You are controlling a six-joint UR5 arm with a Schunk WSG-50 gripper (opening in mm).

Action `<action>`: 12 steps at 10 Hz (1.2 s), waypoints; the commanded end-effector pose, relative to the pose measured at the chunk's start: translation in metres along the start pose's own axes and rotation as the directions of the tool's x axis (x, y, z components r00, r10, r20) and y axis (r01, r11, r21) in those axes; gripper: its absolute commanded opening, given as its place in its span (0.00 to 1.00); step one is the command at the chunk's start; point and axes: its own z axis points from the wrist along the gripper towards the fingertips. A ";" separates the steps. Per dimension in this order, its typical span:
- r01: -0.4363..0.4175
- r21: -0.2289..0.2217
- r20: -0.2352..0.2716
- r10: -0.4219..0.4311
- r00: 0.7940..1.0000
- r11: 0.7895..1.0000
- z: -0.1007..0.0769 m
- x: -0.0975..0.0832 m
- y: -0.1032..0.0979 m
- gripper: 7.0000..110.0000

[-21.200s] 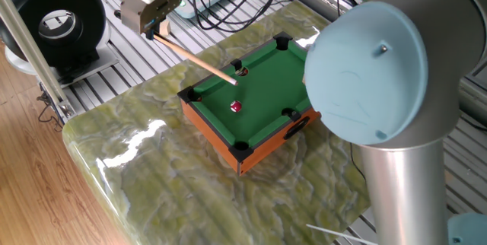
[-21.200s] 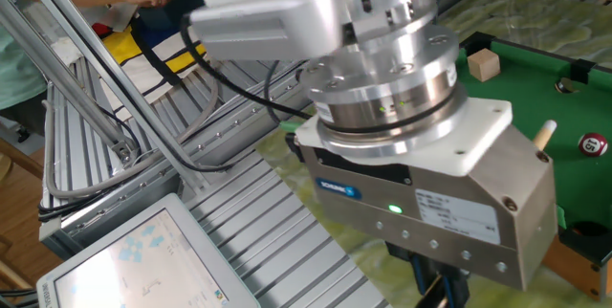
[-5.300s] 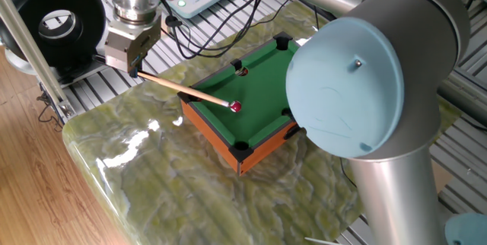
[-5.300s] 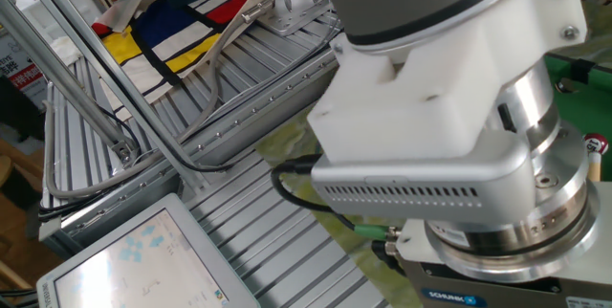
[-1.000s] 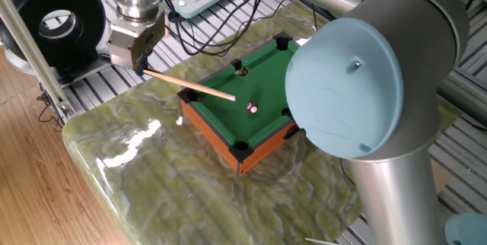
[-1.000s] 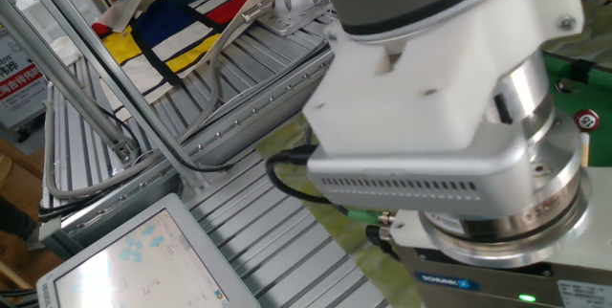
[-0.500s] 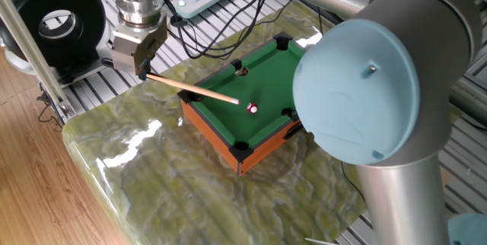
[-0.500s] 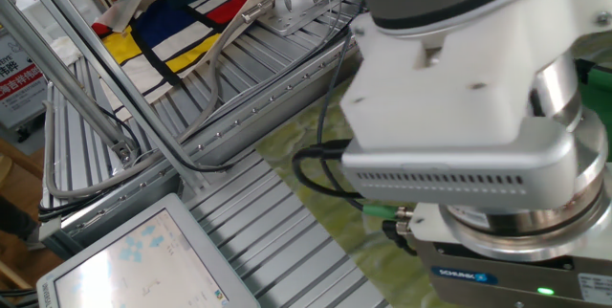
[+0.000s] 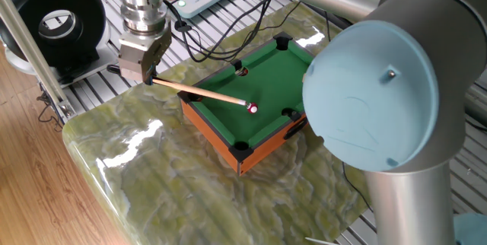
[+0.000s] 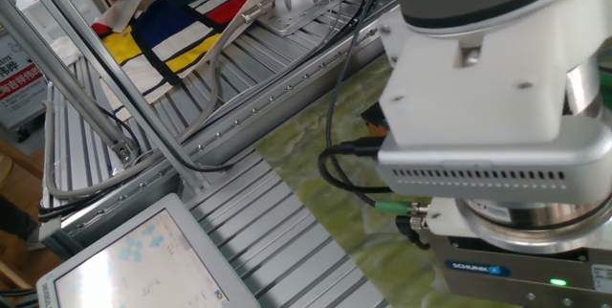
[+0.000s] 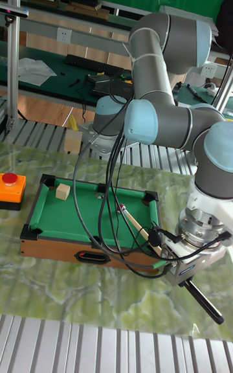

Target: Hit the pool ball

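The pool ball (image 9: pixel 253 109), tiny, dark red with a white spot, lies on the green felt of the small pool table (image 9: pixel 266 70), near the right-hand side pocket. My gripper (image 9: pixel 147 80) hangs just beyond the table's left end, shut on a wooden cue stick (image 9: pixel 199 93). The cue's tip reaches the ball and looks to be touching it. In the tall fixed view the pool ball (image 11: pixel 121 207) shows at the cue stick's (image 11: pixel 139 227) far end, with the gripper (image 11: pixel 178 280) beyond the pool table's (image 11: pixel 45 217) right corner. The other fixed view shows only the gripper's body.
A tan wooden cube (image 11: pixel 62 191) sits on the felt near the far left corner. A red button on an orange box (image 11: pixel 10 186) stands left of the pool table. Black cables (image 11: pixel 110 172) hang over the felt. The marble slab's edge (image 9: pixel 84 169) is close by.
Over the last second my gripper slid toward the pool table and the cue tip advanced across the felt to the ball. The ball has stayed in place.
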 end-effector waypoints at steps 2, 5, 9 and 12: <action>0.015 -0.015 -0.003 -0.015 1.000 1.000 0.002 0.009 0.010 0.00; 0.029 -0.023 0.000 -0.029 1.000 0.999 0.002 0.010 0.012 0.00; 0.032 -0.046 0.009 -0.032 0.999 0.998 0.000 0.007 0.017 0.00; 0.029 -0.086 0.038 -0.026 0.999 0.996 -0.006 -0.006 0.024 0.00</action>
